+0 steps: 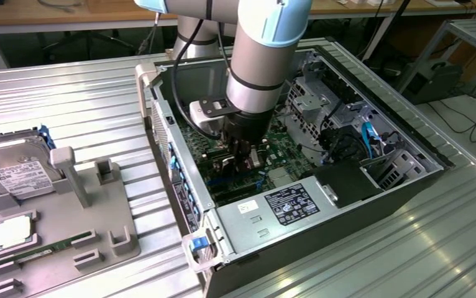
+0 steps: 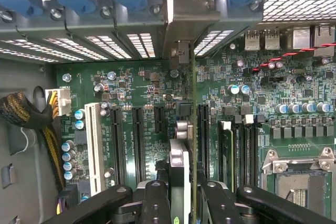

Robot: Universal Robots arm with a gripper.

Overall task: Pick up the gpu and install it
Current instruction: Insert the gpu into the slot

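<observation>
The gripper (image 2: 186, 192) is down inside the open computer case (image 1: 404, 186), fingers (image 2: 156, 200) clamped on the gpu (image 2: 184, 129), which stands on edge over the motherboard (image 2: 142, 85). From the wrist view, the card's silver bracket sits up at twelve o'clock against the rear slot openings (image 2: 105, 43). To seat it well, I'd judge the card's edge wants to stay square over its slot, pressed straight down without tilt.

You see a ribbed metal table (image 1: 72, 99) with bright, even light on it. Behind it stands a wooden bench (image 1: 72, 13), and cables (image 1: 462, 121) lie on the floor (image 1: 470, 133).
</observation>
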